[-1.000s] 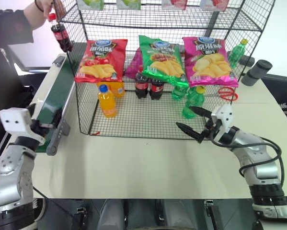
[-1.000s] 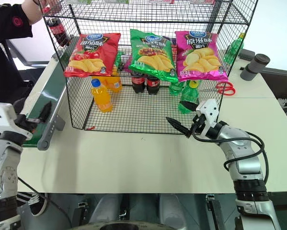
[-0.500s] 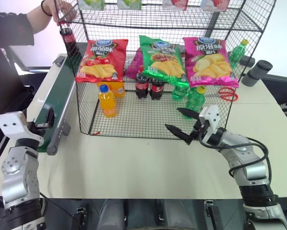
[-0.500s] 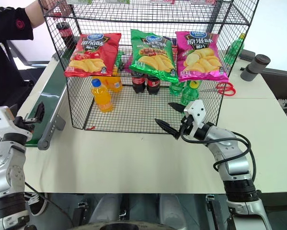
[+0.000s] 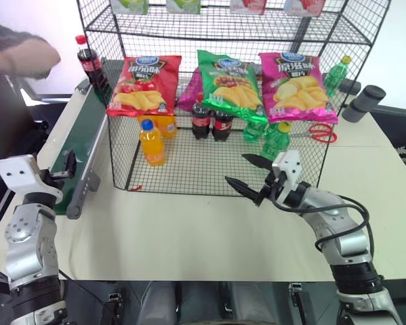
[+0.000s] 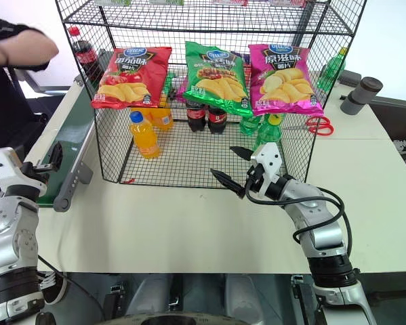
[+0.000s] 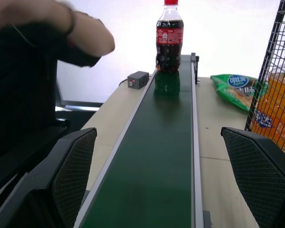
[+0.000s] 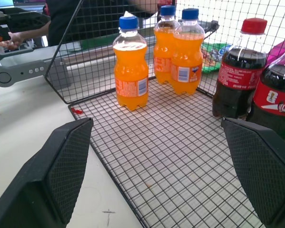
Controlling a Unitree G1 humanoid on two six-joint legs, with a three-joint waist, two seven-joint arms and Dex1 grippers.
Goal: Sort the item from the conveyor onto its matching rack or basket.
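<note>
The item, a small cola bottle (image 5: 89, 59) with a red cap and red label, stands upright at the far end of the dark green conveyor (image 5: 80, 142). In the left wrist view the cola bottle (image 7: 169, 40) is far down the belt (image 7: 166, 156) from my left gripper (image 7: 159, 135), which is open at the near end of the conveyor. In the left eye view my left gripper (image 5: 67, 164) holds nothing. My right gripper (image 5: 236, 169) is open and empty in front of the black wire rack (image 5: 189, 177), pointing at its lowest tier.
A person's hand (image 5: 26, 57) hovers left of the bottle. On the rack hang three chip bags (image 5: 231, 82). Its floor holds orange bottles (image 8: 130, 69), cola bottles (image 8: 237, 71) and green bottles (image 5: 274, 139). Red scissors (image 5: 321, 132) and a grey cylinder (image 5: 364, 101) lie to the right.
The person set the cola bottle on the far end of the conveyor, let go and drew the hand back. My right gripper moved left along the rack's front.
</note>
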